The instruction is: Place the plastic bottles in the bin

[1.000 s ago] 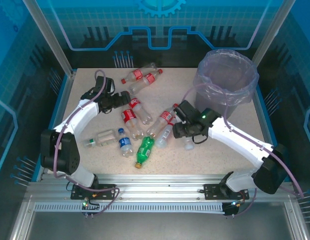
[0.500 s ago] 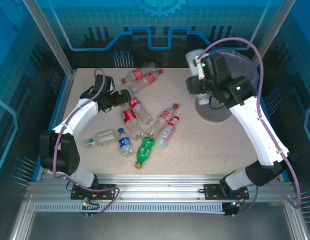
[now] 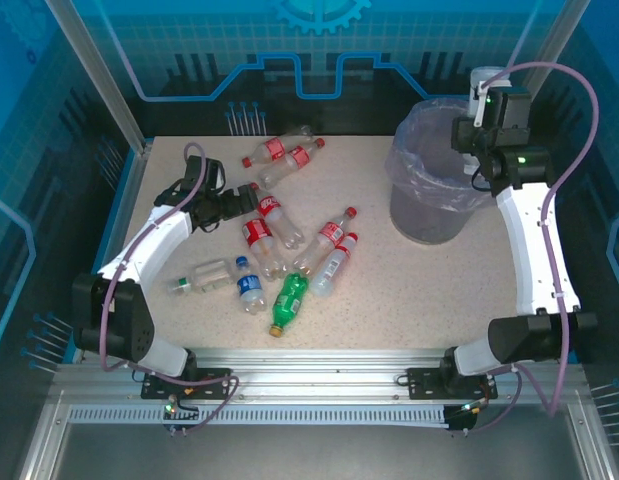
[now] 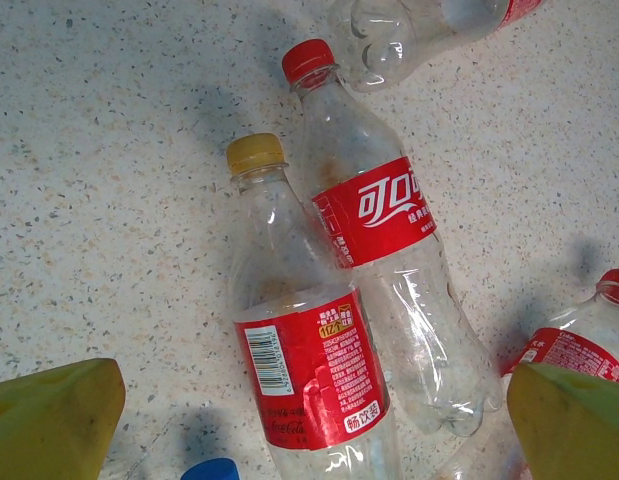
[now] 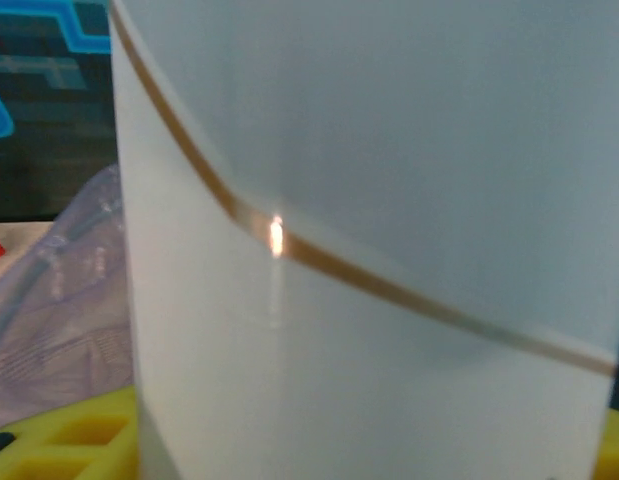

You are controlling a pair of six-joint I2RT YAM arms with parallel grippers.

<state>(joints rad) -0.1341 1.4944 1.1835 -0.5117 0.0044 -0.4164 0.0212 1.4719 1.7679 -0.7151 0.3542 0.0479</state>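
Several plastic bottles lie on the table: a yellow-capped one with a red label (image 4: 309, 375), a red-capped one (image 4: 379, 225) beside it, a green one (image 3: 287, 300), a blue-labelled one (image 3: 249, 286) and a white-labelled one (image 3: 331, 268). My left gripper (image 4: 309, 425) (image 3: 251, 198) hangs open over the yellow-capped bottle, apart from it. The bin (image 3: 421, 212) stands at the back right, lined with a pale-purple bag (image 5: 59, 300). Held high at the bin's back right rim, my right gripper (image 3: 486, 98) is shut on a white bottle (image 5: 369, 300).
Two more red-labelled bottles (image 3: 279, 151) lie near the back wall, and a clear one (image 3: 201, 275) lies at the left front. Blue walls and metal posts close in the table. Bare tabletop (image 3: 419, 290) lies in front of the bin.
My right arm has swung right with the white bottle, from the bin's left side to its back right rim. The left gripper has barely shifted.
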